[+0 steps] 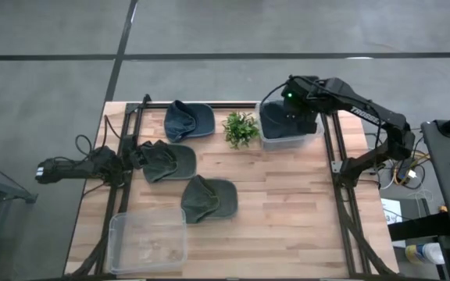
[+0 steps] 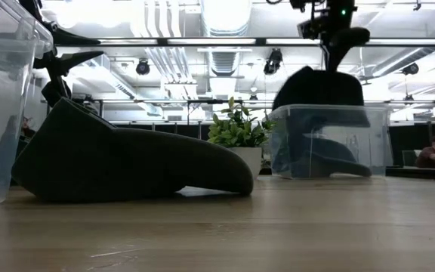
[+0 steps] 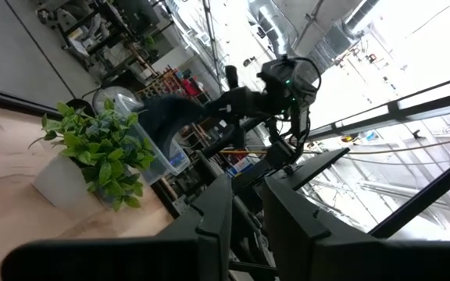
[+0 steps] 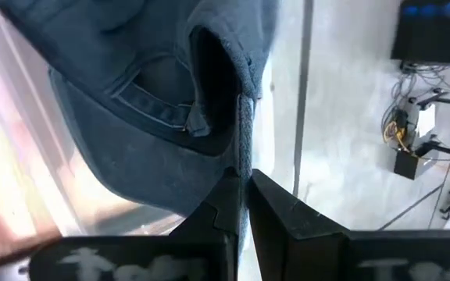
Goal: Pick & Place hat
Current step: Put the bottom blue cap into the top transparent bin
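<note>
Lower part of the held hat (image 2: 319, 83) behind the clear bin's wall (image 2: 329, 142); a seated person (image 2: 434, 153), cut off at right.

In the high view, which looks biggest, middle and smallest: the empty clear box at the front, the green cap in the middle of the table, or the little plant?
1. Empty clear box, largest.
2. Green cap, in between.
3. Little plant, smallest.
All three rest on the table, seen from straight above, so nearness hardly matters.
</note>
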Available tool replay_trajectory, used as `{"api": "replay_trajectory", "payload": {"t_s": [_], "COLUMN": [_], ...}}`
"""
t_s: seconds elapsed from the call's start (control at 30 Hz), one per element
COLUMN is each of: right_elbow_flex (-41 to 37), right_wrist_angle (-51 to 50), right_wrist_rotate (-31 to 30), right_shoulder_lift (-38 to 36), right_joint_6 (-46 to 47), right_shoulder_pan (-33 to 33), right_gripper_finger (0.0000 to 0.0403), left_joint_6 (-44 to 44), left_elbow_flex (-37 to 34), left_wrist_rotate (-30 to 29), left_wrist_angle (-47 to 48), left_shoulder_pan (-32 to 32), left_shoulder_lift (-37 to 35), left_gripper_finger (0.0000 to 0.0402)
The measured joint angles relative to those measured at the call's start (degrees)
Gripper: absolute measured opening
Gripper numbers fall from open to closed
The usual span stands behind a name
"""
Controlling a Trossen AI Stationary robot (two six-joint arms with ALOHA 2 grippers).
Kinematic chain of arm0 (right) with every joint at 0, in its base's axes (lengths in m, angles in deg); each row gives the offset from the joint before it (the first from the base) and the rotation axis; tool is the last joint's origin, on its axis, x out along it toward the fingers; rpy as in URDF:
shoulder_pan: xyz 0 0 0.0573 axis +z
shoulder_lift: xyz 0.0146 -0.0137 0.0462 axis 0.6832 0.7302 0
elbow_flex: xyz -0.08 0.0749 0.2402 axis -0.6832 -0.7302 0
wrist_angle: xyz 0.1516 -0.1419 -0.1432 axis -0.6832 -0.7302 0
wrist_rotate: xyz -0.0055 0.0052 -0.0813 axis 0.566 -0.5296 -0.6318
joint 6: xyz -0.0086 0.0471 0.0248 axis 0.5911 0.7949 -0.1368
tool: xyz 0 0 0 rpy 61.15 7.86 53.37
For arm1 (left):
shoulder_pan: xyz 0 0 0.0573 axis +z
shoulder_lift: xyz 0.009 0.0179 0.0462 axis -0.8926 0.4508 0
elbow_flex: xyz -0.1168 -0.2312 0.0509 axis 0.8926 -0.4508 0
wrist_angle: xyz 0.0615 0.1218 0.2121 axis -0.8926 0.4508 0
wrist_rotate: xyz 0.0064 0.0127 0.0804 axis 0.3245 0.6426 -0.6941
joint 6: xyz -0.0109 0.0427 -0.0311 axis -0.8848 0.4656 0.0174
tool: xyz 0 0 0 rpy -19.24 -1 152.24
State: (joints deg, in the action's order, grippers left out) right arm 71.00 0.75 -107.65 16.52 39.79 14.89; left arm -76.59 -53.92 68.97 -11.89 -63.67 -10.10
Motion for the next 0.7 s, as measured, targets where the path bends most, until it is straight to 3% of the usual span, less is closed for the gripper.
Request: {"api": "replay_trajectory", "payload": {"t_s": [0.23,0.7], "right_elbow_flex": [-5.03,-11.17], "right_wrist_angle": [1.92,8.99], "right_wrist_rotate": [5.18,7.8], "right_shoulder_lift": [-0.02,-0.02], "right_joint_6": [-1.07,-2.11], "right_shoulder_pan": [-1.0,-2.7], "right_gripper_finger": [0.0012,0.0014], "left_joint_6": [0.07,-0.02], "left_elbow_flex": [0.0,0.0], "left_wrist_rotate": [-0.03,-0.1], "left_wrist_angle": [0.0,0.02], "left_shoulder_pan": [0.01,0.01], "left_shoulder_lift": [-0.01,0.0], "left_gripper_finger": [0.0069,0.0069]}}
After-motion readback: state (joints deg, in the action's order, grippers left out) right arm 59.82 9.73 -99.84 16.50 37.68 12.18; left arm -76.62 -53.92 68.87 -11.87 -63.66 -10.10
